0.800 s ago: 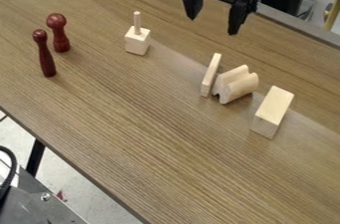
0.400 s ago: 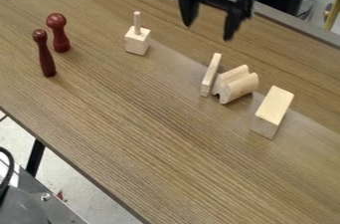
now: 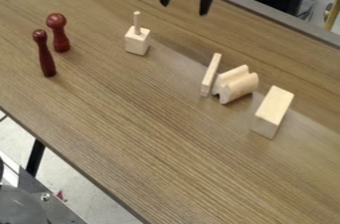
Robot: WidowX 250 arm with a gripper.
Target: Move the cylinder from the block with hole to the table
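"Where's the cylinder (image 3: 136, 21)?"

"Upright in the top of the pale block (image 3: 136, 43), which sits on the table (image 3: 132, 133)."

"And the gripper (image 3: 184, 9)?"

"Near the view's top edge, its 2 fingers spread apart, grasping nothing."

"What else?"

"Left of the block, a thick red pin (image 3: 60, 39) and a slimmer red pin (image 3: 46, 58). Right of it, a thin slat (image 3: 211, 74), a grooved piece (image 3: 239, 86) and a rectangular block (image 3: 273, 111)."

Two dark-red, round-headed pins (image 3: 45, 56) are seen, with one each of these in pale wood: thin upright cylinder (image 3: 136, 22), small cubic block (image 3: 136, 44), narrow flat slab (image 3: 211, 75), grooved block (image 3: 236, 84), plain oblong block (image 3: 273, 110).
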